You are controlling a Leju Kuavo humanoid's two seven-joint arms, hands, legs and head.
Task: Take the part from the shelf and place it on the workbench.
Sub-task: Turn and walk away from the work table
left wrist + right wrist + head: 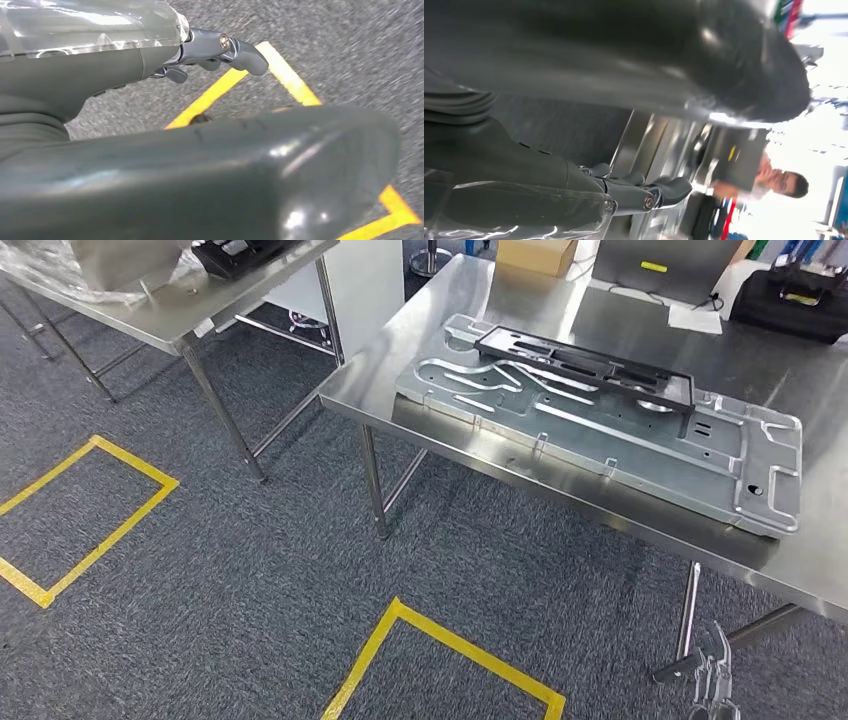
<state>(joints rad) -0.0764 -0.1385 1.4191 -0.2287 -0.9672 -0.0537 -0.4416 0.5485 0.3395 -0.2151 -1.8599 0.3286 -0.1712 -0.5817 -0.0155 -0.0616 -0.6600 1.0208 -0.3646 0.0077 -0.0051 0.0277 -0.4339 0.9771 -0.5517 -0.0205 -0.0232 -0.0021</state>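
Head view: the black part (590,368) lies on a grey metal panel (620,430) on the steel workbench (560,310), up and left of the right hand (712,685), whose fingers hang apart, holding nothing. I judge the placing done; the arms should stay low, off the table edge.

Left wrist view: the left hand (220,50) hangs empty, fingers loosely spread above yellow floor tape (235,82).

Right wrist view: a person (781,182) beyond the fingertips. No legible writing
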